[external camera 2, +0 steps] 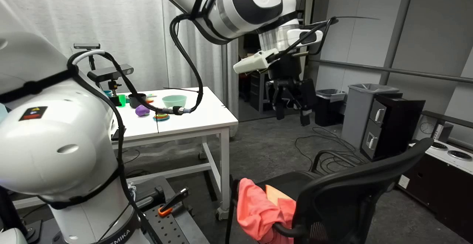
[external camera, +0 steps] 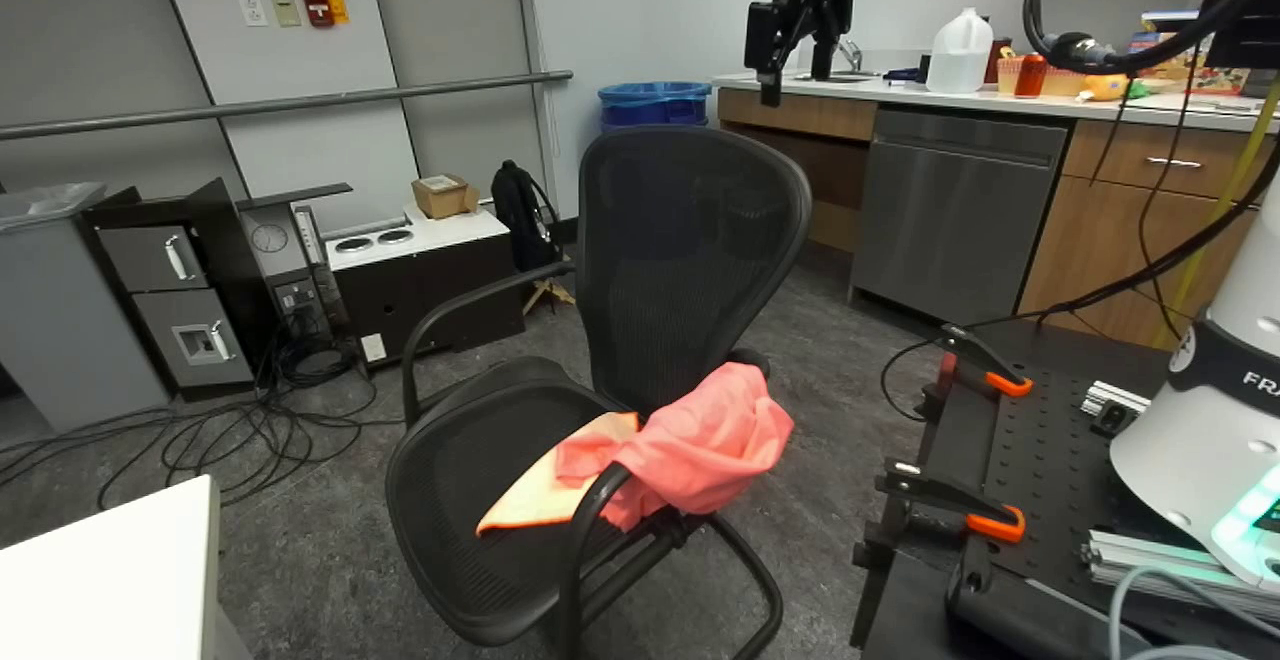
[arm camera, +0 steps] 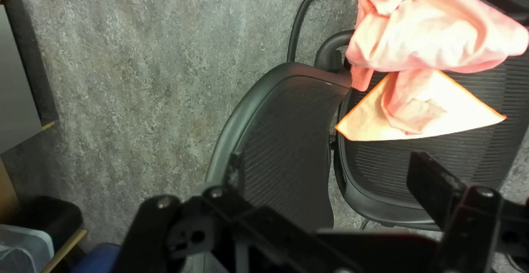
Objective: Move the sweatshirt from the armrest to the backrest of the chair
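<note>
The coral-pink sweatshirt [external camera: 715, 440] is bunched over the armrest [external camera: 590, 520] of the black chair [external camera: 470, 480]. It also shows in an exterior view [external camera 2: 257, 210] and the wrist view [arm camera: 430, 29]. A flat orange-tan piece [external camera: 550, 475] lies on the seat, partly under it. The mesh backrest [external camera: 690, 240] stands bare; it also shows in the wrist view [arm camera: 285, 149]. My gripper [external camera: 797, 85] is open and empty, high above the chair, apart from the sweatshirt. In the wrist view its fingers [arm camera: 326, 163] are wide apart, over the backrest and the seat.
The opposite armrest [external camera: 450, 310] loops up from the seat. A white table [external camera 2: 184, 125] with bowls and toys stands near the robot base. A perforated black base table [external camera: 1040, 420] carries orange-tipped clamps. A counter [external camera: 1000, 105] and a low stove cabinet [external camera: 430, 280] stand beyond the chair.
</note>
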Controlling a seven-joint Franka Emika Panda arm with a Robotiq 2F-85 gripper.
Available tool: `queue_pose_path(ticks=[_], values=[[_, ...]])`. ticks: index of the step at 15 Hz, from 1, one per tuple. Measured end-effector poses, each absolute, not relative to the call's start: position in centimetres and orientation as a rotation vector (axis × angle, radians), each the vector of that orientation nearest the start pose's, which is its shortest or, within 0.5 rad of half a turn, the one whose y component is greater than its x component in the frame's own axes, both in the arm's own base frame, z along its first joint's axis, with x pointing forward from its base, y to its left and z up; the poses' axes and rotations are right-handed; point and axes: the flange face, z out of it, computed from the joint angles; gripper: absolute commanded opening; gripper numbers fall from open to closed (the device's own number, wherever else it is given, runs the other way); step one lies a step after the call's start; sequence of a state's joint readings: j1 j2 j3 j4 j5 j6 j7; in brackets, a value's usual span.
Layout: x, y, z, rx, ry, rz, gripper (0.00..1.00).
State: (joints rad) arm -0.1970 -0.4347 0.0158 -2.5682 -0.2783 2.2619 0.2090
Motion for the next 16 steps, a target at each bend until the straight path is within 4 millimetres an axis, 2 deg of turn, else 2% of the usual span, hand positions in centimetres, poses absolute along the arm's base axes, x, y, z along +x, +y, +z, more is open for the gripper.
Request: queue_pose_path(ticks=[3,6,11,13,16], values=[[41.0,-6.5,41.1,-3.329,0.326,-0.166,1.00],[41.7,-3.2,38.2,-3.310,0.222,-0.079,1.00],[42.6,2.2,31.5,-3.278,0.031,-0.017,1.00],[43.1,3.5,28.7,-3.262,-0.022,-0.018,1.00],[44.0,4.4,24.6,-3.241,-0.077,-0.013,1.00]])
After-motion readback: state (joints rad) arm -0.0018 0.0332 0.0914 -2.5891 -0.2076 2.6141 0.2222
